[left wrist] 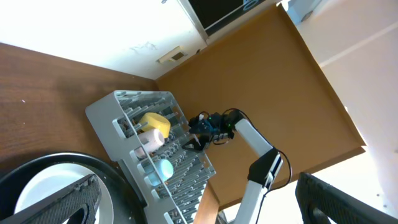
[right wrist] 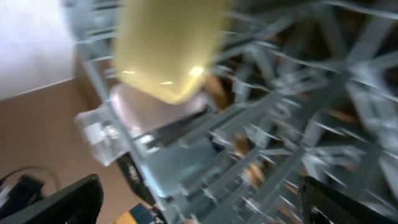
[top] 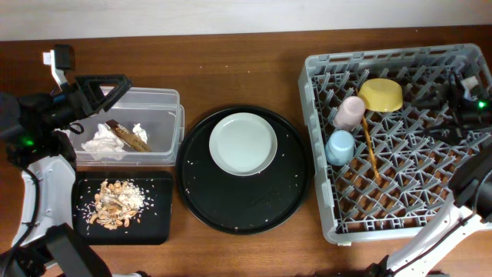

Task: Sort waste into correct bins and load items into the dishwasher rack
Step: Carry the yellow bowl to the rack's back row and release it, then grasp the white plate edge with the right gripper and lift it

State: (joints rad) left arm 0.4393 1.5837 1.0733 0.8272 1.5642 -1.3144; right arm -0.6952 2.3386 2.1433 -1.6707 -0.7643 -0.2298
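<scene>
Sitting in the dishwasher rack (top: 400, 219) at the bench's (top: 246, 54) right are the yellow bowl (top: 381, 95), pink cup (top: 350, 112), blue cup (top: 339, 147) and chopsticks (top: 370, 150). The plate (top: 243, 144) lies on the round black tray (top: 231, 211). Napkin (top: 104, 142) and wrapper (top: 127, 135) lie in the clear tub (top: 161, 96), scraps (top: 115, 201) on the flat black tray (top: 157, 227). The left fingers (left wrist: 62, 205) are spread over the tub's left end, the right fingers (right wrist: 56, 205) spread over the rack.

Overhead top-down, wrist views share rack (top: 415, 192)
</scene>
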